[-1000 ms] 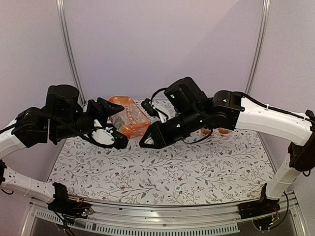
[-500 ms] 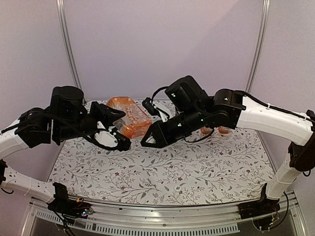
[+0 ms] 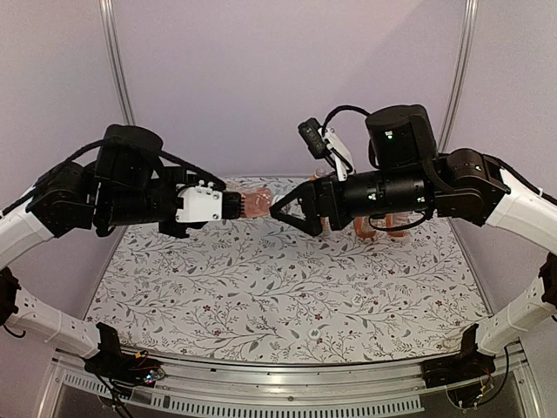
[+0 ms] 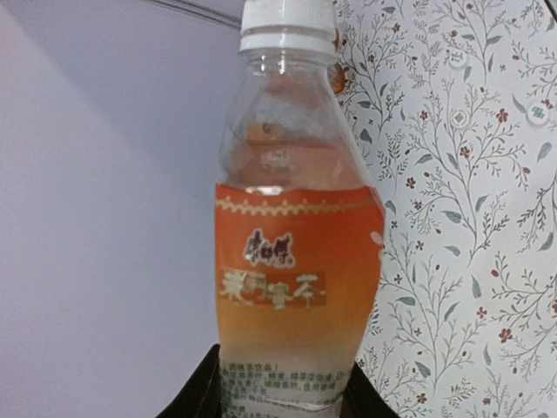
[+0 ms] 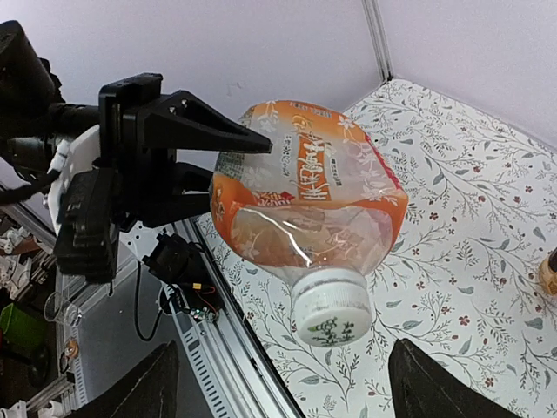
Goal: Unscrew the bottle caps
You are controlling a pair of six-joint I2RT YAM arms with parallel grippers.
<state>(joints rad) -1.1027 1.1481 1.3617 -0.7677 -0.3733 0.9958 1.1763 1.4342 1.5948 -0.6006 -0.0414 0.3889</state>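
A squat bottle [image 4: 296, 261] of orange drink with an orange label is held level above the table, and my left gripper [image 4: 283, 402] is shut on its lower body. Its white ribbed cap [image 5: 331, 305] is on the neck and points at my right gripper [image 5: 283, 387]. That gripper is open, with its dark fingers [image 5: 130, 383] spread wide on either side of the cap and not touching it. In the top view the bottle [image 3: 254, 204] hangs between the left gripper [image 3: 231, 205] and the right gripper [image 3: 283, 212].
More bottles [image 3: 387, 228] stand at the back right of the floral table cover [image 3: 278, 296], mostly hidden behind the right arm. One of them shows at the edge of the right wrist view [image 5: 548, 274]. The metal front rail [image 3: 287, 387] runs along the near edge.
My left gripper closed on the bottle and turned it in the air to a level pose. My right gripper opened, rose and now faces the cap.
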